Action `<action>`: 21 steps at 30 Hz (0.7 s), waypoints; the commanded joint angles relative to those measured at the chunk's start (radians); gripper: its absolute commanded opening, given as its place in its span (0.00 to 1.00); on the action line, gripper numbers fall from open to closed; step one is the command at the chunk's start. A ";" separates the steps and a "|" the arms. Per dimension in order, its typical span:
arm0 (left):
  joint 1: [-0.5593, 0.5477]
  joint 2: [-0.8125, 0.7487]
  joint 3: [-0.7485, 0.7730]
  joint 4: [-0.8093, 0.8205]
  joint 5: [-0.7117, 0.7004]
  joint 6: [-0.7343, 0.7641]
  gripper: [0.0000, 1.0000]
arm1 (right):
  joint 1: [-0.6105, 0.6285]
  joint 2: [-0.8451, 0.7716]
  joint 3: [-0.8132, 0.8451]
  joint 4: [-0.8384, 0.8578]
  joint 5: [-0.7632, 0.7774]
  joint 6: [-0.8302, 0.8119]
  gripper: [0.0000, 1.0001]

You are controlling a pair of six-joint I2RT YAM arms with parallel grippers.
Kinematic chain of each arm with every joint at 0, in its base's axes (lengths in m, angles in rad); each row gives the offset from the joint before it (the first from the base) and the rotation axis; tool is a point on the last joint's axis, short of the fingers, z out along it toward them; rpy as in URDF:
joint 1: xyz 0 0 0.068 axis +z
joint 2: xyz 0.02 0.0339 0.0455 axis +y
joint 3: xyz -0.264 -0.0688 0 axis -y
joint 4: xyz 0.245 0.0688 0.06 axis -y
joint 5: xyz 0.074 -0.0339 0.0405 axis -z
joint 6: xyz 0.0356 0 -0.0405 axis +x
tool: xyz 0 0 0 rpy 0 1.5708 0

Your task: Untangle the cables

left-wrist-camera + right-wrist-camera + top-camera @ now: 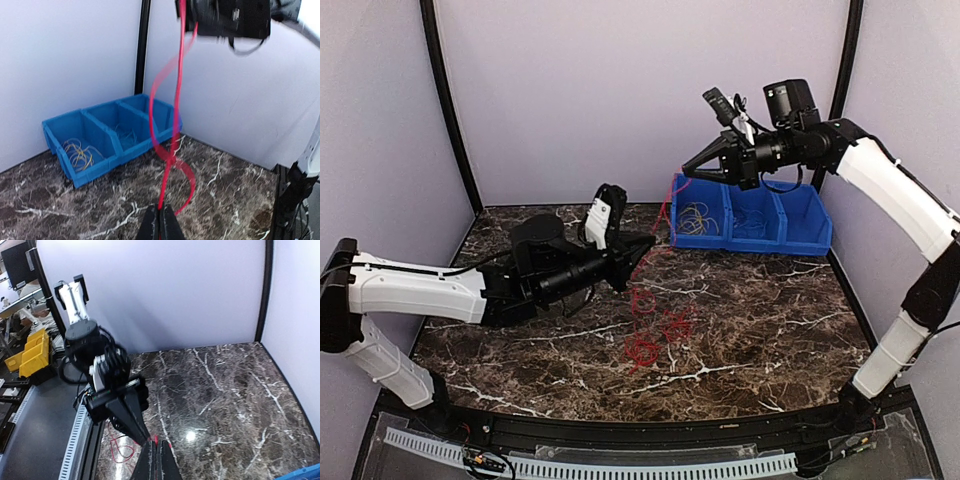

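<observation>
- Tangle of red cable (642,348): loose loops lying on the marble table (770,320), lower centre of the overhead view. One strand rises from it, up and to the right.
- Centre of the overhead view: left gripper (650,241), well above the table, jaws pressed together on that red strand. Its wrist view shows the strand pinched at the bottom edge (161,225).
- Upper right of the overhead view: right gripper (686,170), raised well above the table. Its jaws are closed (156,460) on the upper end of the same strand, which curls slackly between the two grippers.
- Blue bin (750,240): three compartments, against the back wall, right of centre.
- Yellow cables (695,216): a small coil in the bin's left-hand compartment, apart from the red tangle.
- Middle compartment: more thin wires, colour hard to tell.
</observation>
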 commanded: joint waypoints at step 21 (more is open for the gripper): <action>0.005 0.268 -0.174 0.024 0.009 -0.084 0.27 | -0.456 -0.089 -0.038 0.276 -0.096 0.180 0.00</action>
